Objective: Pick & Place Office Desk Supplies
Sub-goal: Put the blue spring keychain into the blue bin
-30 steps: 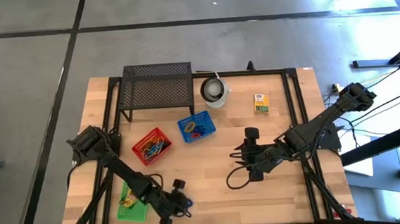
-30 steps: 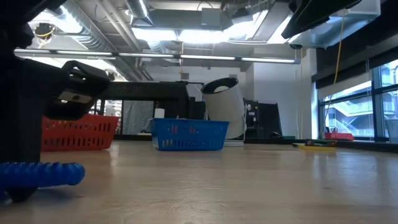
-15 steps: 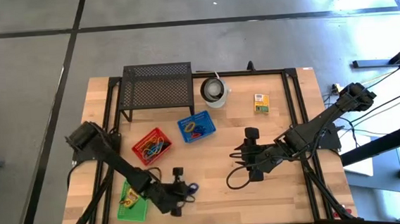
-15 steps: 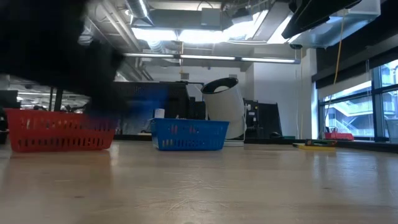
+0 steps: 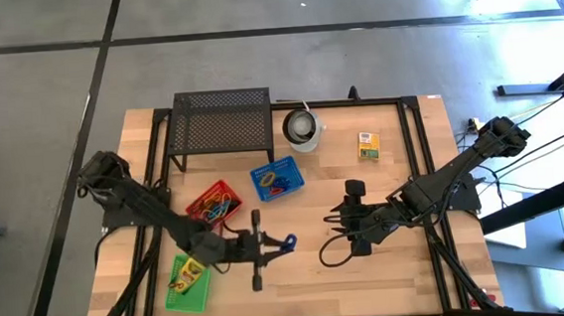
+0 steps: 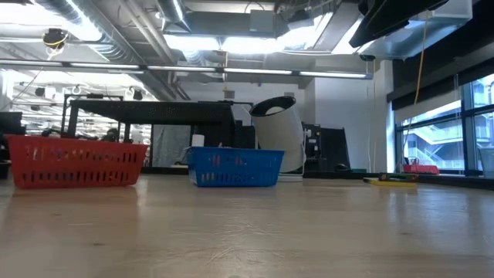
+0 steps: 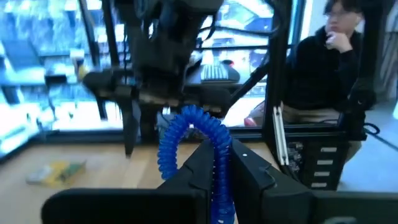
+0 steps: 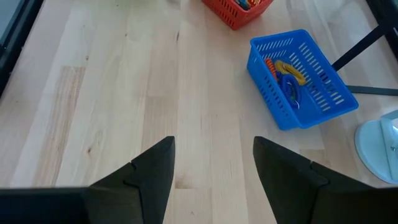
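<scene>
A blue coiled loop [image 7: 189, 140], ribbed like a spring cord, is clenched in the left gripper [image 5: 280, 244], bowing up in an arch above the fingers [image 7: 208, 162] in the left wrist view. Seen from above it sits near table centre, at 5 o'clock from the red basket [image 5: 214, 205], its long axis running toward 3 o'clock. Bare wood lies open between it and the right gripper [image 5: 340, 225], which waits with fingers spread. The green basket [image 5: 188, 284] sits by the near edge.
</scene>
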`<state>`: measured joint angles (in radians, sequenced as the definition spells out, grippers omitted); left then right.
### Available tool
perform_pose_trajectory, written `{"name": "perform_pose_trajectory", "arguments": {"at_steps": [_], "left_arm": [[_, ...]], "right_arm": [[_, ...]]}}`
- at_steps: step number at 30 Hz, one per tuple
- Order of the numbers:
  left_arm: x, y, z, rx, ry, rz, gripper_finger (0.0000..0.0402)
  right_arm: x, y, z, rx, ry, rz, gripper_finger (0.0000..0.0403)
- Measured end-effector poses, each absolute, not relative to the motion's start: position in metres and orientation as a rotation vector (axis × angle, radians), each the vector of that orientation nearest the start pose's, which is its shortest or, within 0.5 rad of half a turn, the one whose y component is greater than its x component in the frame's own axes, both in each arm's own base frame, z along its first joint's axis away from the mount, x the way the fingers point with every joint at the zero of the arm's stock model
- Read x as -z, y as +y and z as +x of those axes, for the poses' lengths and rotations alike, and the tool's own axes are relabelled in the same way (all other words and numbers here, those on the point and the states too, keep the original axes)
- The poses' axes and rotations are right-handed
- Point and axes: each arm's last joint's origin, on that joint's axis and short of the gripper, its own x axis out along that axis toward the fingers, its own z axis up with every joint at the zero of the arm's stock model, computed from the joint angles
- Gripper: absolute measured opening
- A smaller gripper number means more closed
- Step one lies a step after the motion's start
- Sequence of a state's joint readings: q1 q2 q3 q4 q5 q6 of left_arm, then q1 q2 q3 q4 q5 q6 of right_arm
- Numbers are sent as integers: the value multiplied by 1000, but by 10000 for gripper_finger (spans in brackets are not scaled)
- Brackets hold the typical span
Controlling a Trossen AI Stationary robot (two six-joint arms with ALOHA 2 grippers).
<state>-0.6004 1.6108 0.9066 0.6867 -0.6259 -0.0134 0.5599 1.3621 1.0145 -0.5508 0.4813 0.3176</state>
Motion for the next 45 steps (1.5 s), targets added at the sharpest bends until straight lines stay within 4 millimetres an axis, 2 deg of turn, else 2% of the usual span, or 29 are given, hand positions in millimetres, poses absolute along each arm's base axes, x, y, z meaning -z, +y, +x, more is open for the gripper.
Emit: {"name": "perform_pose_trajectory", "arguments": {"at_steps": [5, 9, 16, 21, 24, 31, 36, 42, 45], "left_arm": [[-254, -170, 304, -51, 4, 59, 29], [-243, -151, 313, -144, 98, 52, 29], [-215, -91, 326, -357, 353, -67, 29], [-199, -49, 326, -513, 510, -98, 29], [-194, -32, 325, -548, 575, -102, 29], [-191, -18, 323, -561, 628, -101, 29], [-189, -11, 324, -586, 634, -112, 29], [-173, -3, 328, -588, 694, -117, 29], [-164, -2, 330, -563, 731, -128, 29]], "right_arm": [[-262, 134, 239, 51, 775, -146, 219], [-262, 134, 239, 52, 776, -147, 219], [-261, 134, 239, 51, 778, -148, 219], [-261, 134, 239, 51, 778, -148, 219], [-261, 134, 239, 49, 779, -146, 219], [-260, 133, 238, 73, 795, -151, 219], [-253, 127, 229, 113, 902, -212, 219], [-247, 113, 218, 182, 1049, -284, 219], [-245, 102, 213, 290, 1101, -337, 219]]}}
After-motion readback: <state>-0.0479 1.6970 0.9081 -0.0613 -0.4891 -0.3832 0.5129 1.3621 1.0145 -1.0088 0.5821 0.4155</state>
